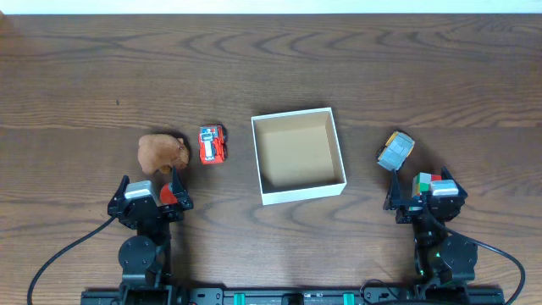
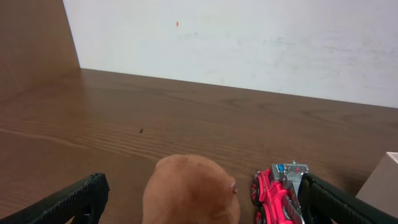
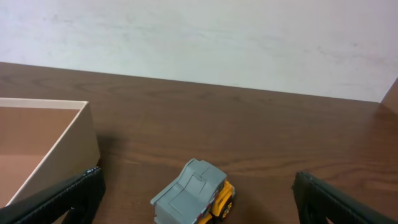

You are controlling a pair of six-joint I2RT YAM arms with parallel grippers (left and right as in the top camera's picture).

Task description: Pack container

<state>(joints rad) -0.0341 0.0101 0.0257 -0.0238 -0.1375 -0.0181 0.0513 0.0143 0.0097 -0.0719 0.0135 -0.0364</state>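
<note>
You have the box (image 1: 303, 194) between your grippers: left gripper (image 1: 151, 181) left of it, right gripper (image 1: 419, 179) right, both spread wide and empty.

Soft, even light falls from above on the dark worktop (image 1: 381, 76), bright enough to show its grain with only a faint sheen, while the pale strip along the far edge of the overhead view is washed out to plain white. Shadows are short and blurred at their edges: a dim patch lies on the wood just beside the container (image 3: 68, 143), and a smaller one sits under the grey and yellow truck (image 3: 194, 198). In the left wrist view the brown plush toy (image 2: 189, 190), close to the lens, looks soft and lacks fine detail.
</note>
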